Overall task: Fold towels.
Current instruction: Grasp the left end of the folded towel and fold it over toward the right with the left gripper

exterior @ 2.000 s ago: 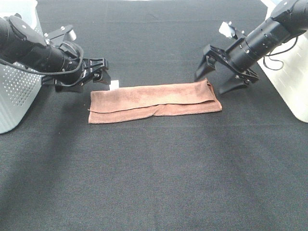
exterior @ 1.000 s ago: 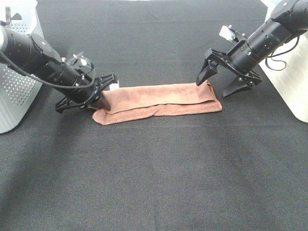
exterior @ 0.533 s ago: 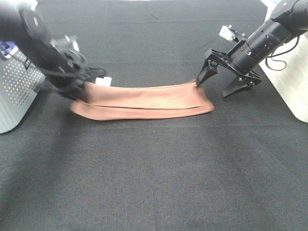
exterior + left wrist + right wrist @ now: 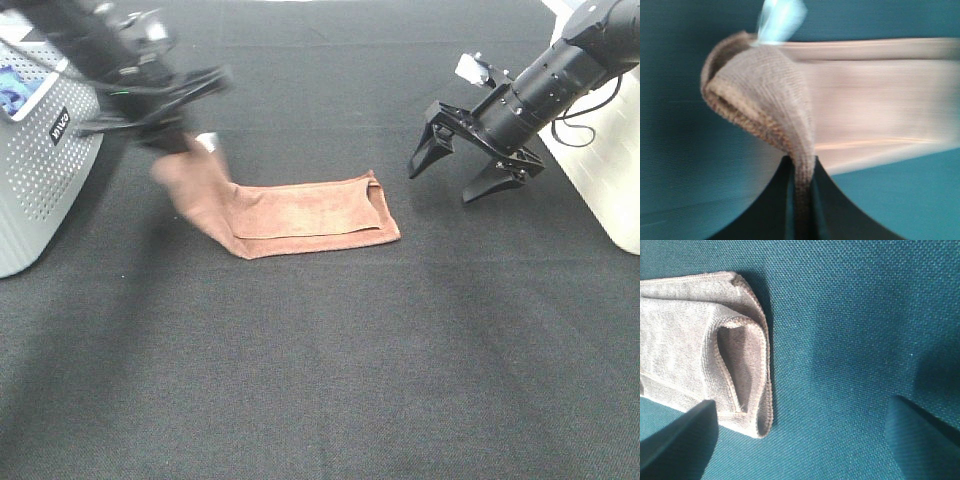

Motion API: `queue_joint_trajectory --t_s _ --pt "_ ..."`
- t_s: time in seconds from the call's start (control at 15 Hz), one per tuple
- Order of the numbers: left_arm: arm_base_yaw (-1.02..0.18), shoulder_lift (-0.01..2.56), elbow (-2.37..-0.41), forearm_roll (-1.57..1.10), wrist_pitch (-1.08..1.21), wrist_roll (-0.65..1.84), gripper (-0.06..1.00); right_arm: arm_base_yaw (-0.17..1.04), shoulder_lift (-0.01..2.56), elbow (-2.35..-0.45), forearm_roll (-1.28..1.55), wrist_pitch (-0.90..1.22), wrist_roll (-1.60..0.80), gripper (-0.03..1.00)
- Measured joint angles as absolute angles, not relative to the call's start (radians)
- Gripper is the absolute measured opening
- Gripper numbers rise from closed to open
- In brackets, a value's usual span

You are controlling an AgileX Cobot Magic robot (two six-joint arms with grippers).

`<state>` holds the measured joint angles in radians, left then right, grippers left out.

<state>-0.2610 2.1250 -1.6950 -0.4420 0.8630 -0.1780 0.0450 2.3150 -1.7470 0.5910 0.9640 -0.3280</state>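
Observation:
The reddish-brown towel (image 4: 300, 210) lies folded into a long strip on the black table, its left end lifted off the surface. My left gripper (image 4: 170, 140) is shut on that raised end, beside the small white tag (image 4: 207, 141). In the left wrist view the pinched towel (image 4: 770, 100) bulges out above the closed fingers, with the tag (image 4: 781, 17) blurred above it. My right gripper (image 4: 470, 165) stands open just right of the towel's right end, not touching it. The right wrist view shows that folded end of the towel (image 4: 715, 370) between and beyond the spread fingers (image 4: 675, 440).
A white perforated basket (image 4: 40, 170) stands at the left edge, close behind my left arm. A white container (image 4: 610, 170) sits at the right edge, by my right arm. Black cloth covers the table (image 4: 330, 370).
My left gripper has risen with the towel's left end. The whole towel has slid left, so its right end has left my right gripper, which has stayed in place and open.

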Motion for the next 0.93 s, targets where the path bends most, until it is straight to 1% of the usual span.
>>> queue_joint_trajectory --t_s 0.13,0.33,0.53,0.6,0.67,0.73,0.8,0.87,0.93 --pt "-0.293 2.163 -1.697 -0.643 0.794 -0.105 0.03 0.045 2.315 -1.747 0.591 0.965 -0.328 0.85" --pt "-0.364 2.255 -1.698 -0.875 0.646 -0.013 0.03 0.045 2.315 -1.747 0.593 0.965 -0.328 0.85" --pt "-0.415 2.329 -1.74 -0.908 0.601 0.008 0.03 0.045 2.315 -1.747 0.602 0.966 -0.328 0.85" --pt "-0.425 2.354 -1.762 -0.911 0.599 0.008 0.05 0.045 2.315 -1.747 0.61 0.97 -0.328 0.85" --pt "-0.435 2.373 -1.779 -0.921 0.597 0.008 0.09 0.045 2.315 -1.747 0.617 0.977 -0.328 0.85" --pt "-0.442 2.384 -1.792 -0.941 0.584 0.008 0.15 0.045 2.315 -1.747 0.621 0.979 -0.328 0.85" --pt "-0.456 2.389 -1.801 -0.983 0.564 0.008 0.31 0.045 2.315 -1.747 0.626 0.985 -0.328 0.85" --pt "-0.465 2.389 -1.804 -1.028 0.553 0.012 0.44 0.045 2.315 -1.747 0.627 0.985 -0.328 0.85" --pt "-0.468 2.389 -1.811 -1.068 0.551 0.021 0.53 0.045 2.315 -1.747 0.627 0.985 -0.328 0.85"
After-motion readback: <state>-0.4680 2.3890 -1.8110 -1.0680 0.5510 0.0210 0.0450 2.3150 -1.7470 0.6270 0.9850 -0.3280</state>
